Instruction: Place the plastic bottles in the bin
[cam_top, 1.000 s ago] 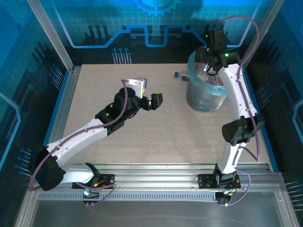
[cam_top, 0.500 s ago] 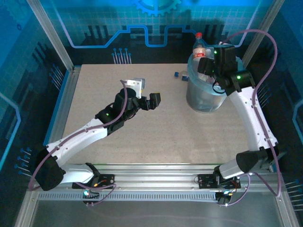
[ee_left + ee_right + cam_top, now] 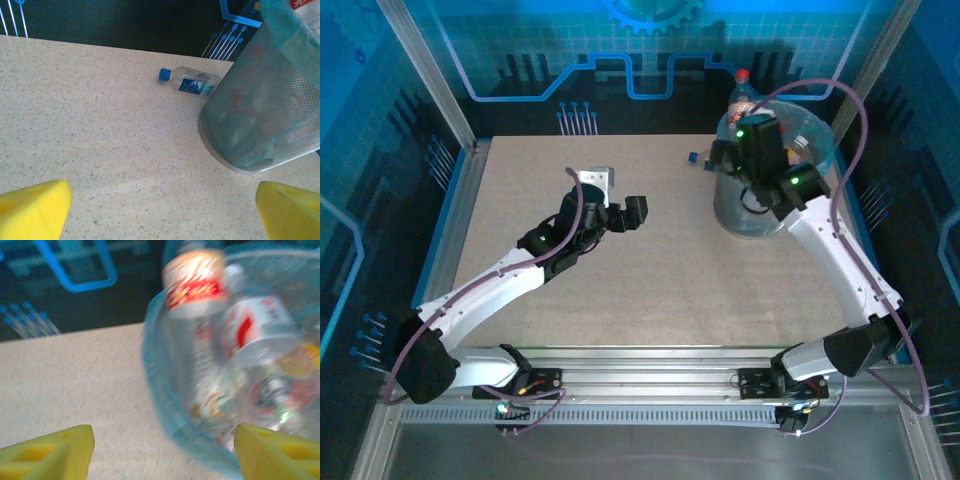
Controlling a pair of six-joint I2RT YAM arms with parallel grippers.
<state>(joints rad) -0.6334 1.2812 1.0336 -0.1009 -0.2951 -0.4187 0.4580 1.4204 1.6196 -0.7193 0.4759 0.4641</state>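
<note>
Left end effector (image 3: 618, 198) is hanging over the middle of the counter (image 3: 650, 300), spread wide and totally empty. On its wrist cam the two yellow pads (image 3: 32, 210) sit way out in the bottom corners with just bare counter between them.

Right end effector (image 3: 740, 150) is up over the left rim of the bin (image 3: 740, 218). Its pads are wide apart too, with nothing pinched between them. Can't tell if it's touching the rim.

One blue-capped bottle (image 3: 191, 83) lies on its side on the counter just beside the bin's far-left side, cap pointing away from it. A red-capped bottle (image 3: 741, 93) pokes up above the bin's far rim. The right wrist view is pretty blurry, but several bottles (image 3: 255, 327) are piled inside the bag-lined bin.
</note>
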